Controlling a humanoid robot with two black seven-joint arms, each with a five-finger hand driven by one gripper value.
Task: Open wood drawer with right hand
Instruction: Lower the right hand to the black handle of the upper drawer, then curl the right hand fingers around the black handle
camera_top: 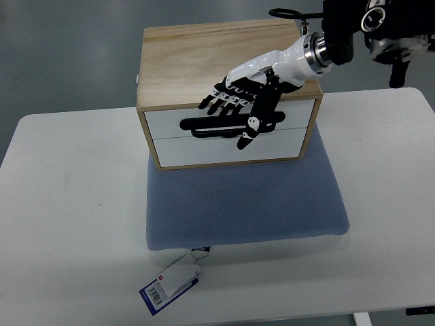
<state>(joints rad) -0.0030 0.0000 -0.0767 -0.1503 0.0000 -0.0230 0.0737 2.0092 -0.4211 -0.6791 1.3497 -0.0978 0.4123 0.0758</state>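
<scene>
A: Nearest the camera, what lay on the table (61,204)?

B: A tag (171,283) with a barcode, well below the hand and to its left, hanging off the front edge of a blue pad (245,207). The pad stretched from there up under the box.

A: And the box?

B: A wood box (204,58) sat on the pad's far part, directly under the hand. Its front held two white drawers, one above the other. The upper drawer (166,125) was the one the hand was on; the lower drawer (224,151) lay just below the fingers. Both looked flush with the box front, so neither was pulled out.

A: Where was the hand itself?

B: The right hand (248,102) came in from the upper right, its white back over the box's front top edge, fingers (219,102) pointing left and down across the upper drawer's face. A black handle (204,128) ran along that drawer, right under the fingers.

A: Did it grip the handle?

B: The fingers were half bent, draped at the handle, the thumb (246,137) reaching down past it. I couldn't tell whether they had closed around the bar or were only resting against it.

A: Farther back?

B: Only the arm (340,37), dark, rising off the top right.
</scene>
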